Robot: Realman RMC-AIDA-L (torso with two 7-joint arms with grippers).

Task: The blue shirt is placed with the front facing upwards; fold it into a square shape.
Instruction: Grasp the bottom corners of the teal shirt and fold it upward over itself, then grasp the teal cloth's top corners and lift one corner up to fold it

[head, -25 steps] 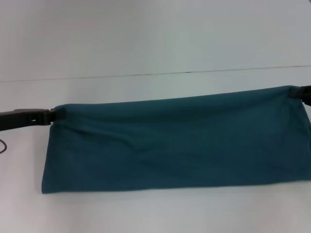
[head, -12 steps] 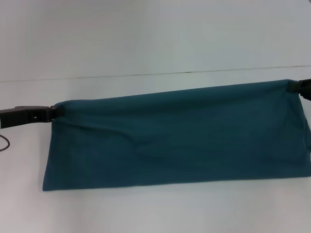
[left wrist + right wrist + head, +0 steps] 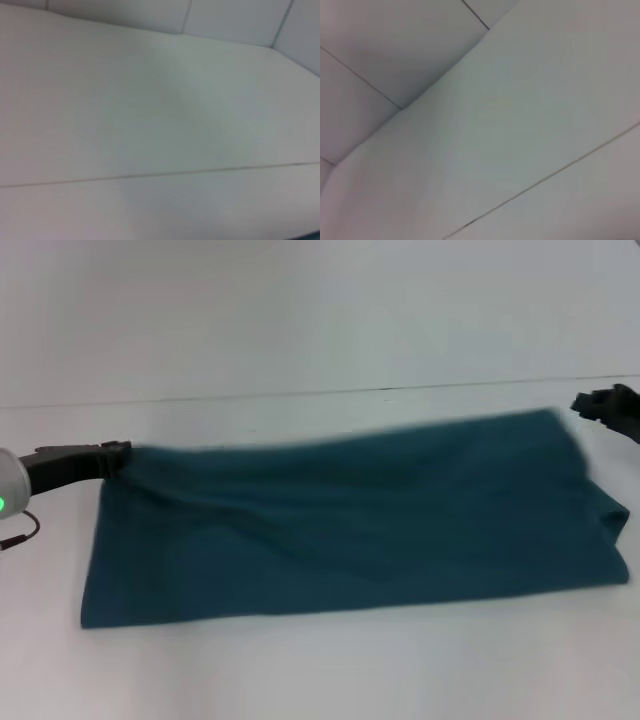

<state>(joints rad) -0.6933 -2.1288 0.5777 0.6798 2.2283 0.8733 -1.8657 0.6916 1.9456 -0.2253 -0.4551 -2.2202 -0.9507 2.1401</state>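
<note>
Left end effector (image 3: 118,452) is gripping the shirt (image 3: 350,525) at its far left corner; right end effector (image 3: 603,403) is hanging apart from it, jaws unclear. Folded shirt is lying across the white surface (image 3: 320,670), a seam (image 3: 300,394) crossing behind; wrist views are showing only white panels.

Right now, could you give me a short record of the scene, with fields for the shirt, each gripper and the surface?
shirt: the blue shirt lies folded into a long band across the table, plain side up, lettering not visible
left gripper: left gripper at the band's far left corner, touching the cloth
right gripper: right gripper beyond the far right corner, apart from the cloth
surface: white table, one thin seam line behind the shirt
fold state: not yet a square
</note>
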